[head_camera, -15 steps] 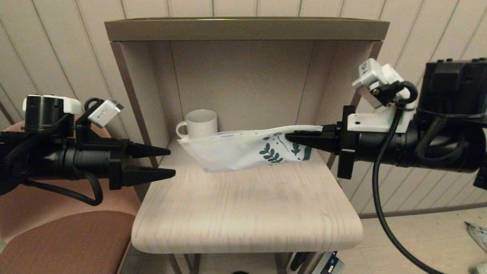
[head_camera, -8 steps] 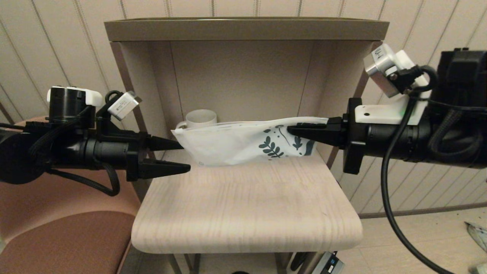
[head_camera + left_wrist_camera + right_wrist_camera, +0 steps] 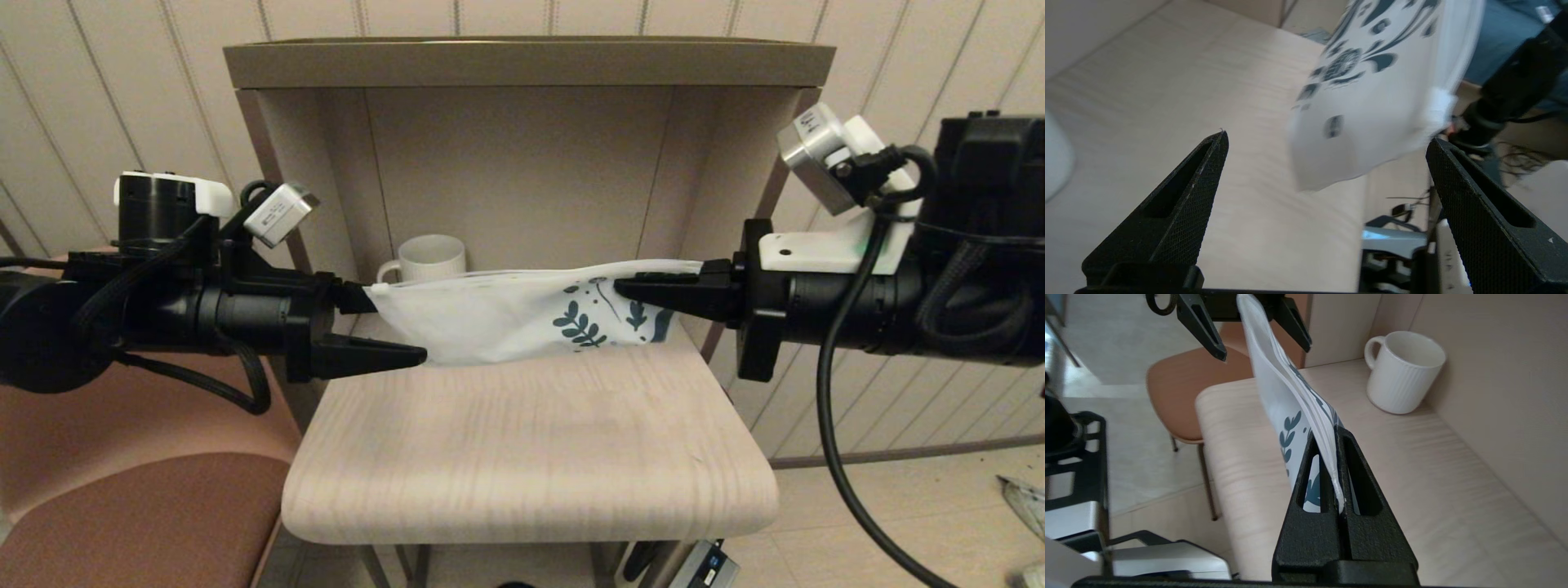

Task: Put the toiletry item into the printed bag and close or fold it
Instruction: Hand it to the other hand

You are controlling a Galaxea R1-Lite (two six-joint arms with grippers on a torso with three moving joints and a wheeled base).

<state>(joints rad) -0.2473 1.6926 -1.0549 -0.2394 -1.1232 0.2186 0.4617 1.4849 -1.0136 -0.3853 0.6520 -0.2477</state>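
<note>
White printed bag pinched shut at leaf-print end by right gripper, stretched level above wooden shelf top, just in front of ribbed mug; toiletry item not visible anywhere, possibly inside. Left gripper spread wide, holding nothing, fingers straddling plain end without clamping. Risk: closing off-centre or on one layer only, so soft fabric slips, sags onto shelf, fold fails, contents drop out.
</note>
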